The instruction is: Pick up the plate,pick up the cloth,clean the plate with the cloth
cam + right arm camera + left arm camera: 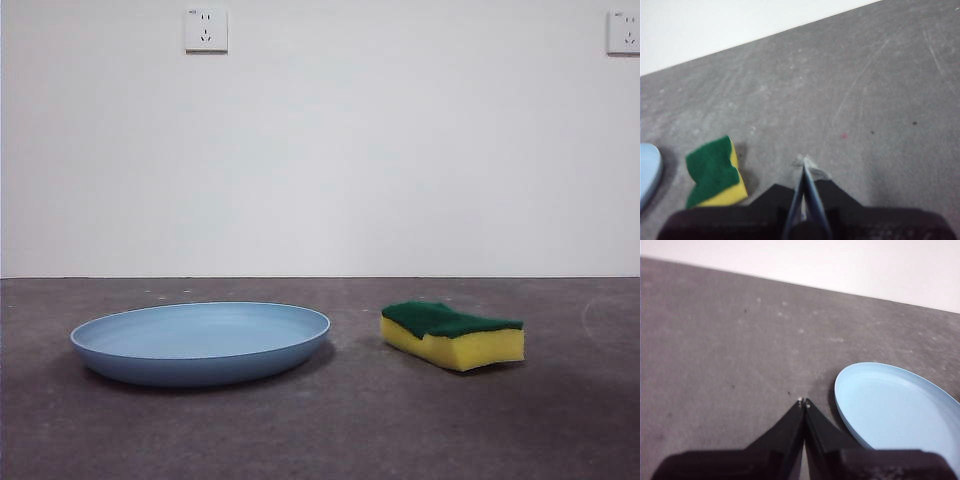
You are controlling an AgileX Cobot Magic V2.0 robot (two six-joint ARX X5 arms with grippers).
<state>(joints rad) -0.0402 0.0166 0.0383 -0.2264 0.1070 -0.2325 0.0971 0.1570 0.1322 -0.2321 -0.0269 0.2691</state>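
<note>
The light-blue plate (200, 342) lies flat on the grey table, left of centre in the front view. To its right rests the cloth (453, 335), a yellow sponge block with a dark green top. Neither arm shows in the front view. In the left wrist view my left gripper (803, 402) is shut and empty above bare table, with the plate (900, 412) off to one side of it. My right gripper (804, 164) is also shut with nothing in it, and the cloth (716, 172) lies a short way off beside it. An edge of the plate (649, 172) shows beyond the cloth.
A white wall rises behind the table's far edge, with two sockets (206, 30) (623, 32) high on it. The grey table top (330, 430) stretches in front of and around both objects.
</note>
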